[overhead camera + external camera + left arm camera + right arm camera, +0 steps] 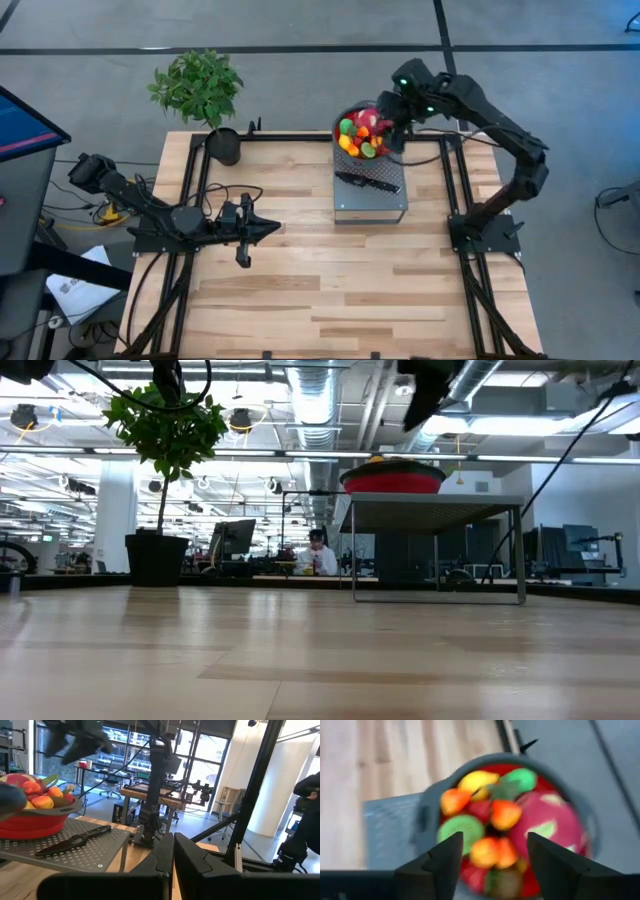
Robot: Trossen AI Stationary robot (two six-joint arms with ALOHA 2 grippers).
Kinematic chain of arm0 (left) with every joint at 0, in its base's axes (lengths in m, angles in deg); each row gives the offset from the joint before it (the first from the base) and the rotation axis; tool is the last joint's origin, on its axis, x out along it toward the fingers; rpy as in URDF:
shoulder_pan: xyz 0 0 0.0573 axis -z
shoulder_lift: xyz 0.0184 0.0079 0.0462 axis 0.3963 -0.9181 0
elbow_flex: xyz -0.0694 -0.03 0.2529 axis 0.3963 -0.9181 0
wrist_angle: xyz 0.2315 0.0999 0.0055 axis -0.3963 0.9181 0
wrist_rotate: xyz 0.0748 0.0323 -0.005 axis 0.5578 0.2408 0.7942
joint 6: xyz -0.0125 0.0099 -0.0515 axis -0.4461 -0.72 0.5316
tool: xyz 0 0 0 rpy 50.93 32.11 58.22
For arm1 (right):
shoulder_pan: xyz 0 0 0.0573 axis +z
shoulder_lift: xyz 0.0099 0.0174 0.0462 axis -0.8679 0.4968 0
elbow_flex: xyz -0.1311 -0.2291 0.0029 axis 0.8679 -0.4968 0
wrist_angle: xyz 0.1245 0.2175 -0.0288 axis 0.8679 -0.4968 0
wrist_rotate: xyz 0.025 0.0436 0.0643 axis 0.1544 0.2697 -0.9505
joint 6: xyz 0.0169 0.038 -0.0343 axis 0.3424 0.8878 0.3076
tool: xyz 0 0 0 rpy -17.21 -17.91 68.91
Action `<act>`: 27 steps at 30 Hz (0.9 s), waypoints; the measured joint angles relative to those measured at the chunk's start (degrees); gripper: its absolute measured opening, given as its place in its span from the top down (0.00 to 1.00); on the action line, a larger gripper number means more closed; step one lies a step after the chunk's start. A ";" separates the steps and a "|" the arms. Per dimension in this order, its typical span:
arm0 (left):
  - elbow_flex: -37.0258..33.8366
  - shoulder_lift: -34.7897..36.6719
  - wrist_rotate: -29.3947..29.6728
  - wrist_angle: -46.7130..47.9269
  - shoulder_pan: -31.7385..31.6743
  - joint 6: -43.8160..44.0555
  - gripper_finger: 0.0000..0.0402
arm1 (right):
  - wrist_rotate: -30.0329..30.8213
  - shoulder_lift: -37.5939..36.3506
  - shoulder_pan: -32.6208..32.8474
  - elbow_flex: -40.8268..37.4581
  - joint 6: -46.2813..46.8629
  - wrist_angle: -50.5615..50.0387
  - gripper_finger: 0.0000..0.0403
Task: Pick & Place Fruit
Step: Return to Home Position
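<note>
Worktop (330, 285): we see pale, smooth wooden planks edged by black metal rails.
Shelf (372, 206): a flat grey metal stand with a perforated top and thin legs, in the upper centre-right of the high view.
Colander (392, 482): round and red with a grey rim, it stands on the shelf's far part.
Fruit (490, 815): small glossy toy pieces in red, orange, yellow and green are heaped in the colander. We also see the larger, rounded pink-red dragon fruit (545, 827) with green tips lying among them at one side.
Knife (368, 182): black-handled, it lies flat on the shelf just beside the colander.
Right gripper (494, 837): it hovers above the colander with its fingers spread wide. We see nothing between them, and they touch nothing.
Left gripper (270, 229): it is raised well above the worktop at centre left of the high view, well apart from the shelf. Its fingers are pressed together and hold nothing.
Plant (198, 85): leafy and green, it stands in a black pot (226, 146) at the worktop's upper left.
</note>
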 joint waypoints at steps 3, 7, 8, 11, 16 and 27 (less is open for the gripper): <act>0.00 0.00 0.00 0.01 0.01 -0.03 0.99 | -4.25 -3.72 0.71 -3.07 2.86 -1.09 0.54; 0.00 0.00 0.00 0.00 0.01 -3.01 0.99 | -9.52 -9.89 4.43 -13.95 5.55 8.38 0.75; 0.00 0.00 0.00 -0.01 0.01 -3.94 0.99 | -9.67 -11.46 5.68 -17.19 6.58 11.68 0.81; 0.00 0.00 0.00 -0.43 0.01 -5.30 0.99 | -9.64 -16.00 8.79 -26.51 9.55 21.30 0.96; 0.00 0.00 0.00 -0.56 0.01 -5.53 0.99 | -9.60 -22.73 14.27 -40.14 15.51 38.50 0.94; 0.00 0.00 0.00 -0.88 0.01 -5.42 0.99 | -1.32 -30.74 25.01 -62.36 21.72 71.35 0.98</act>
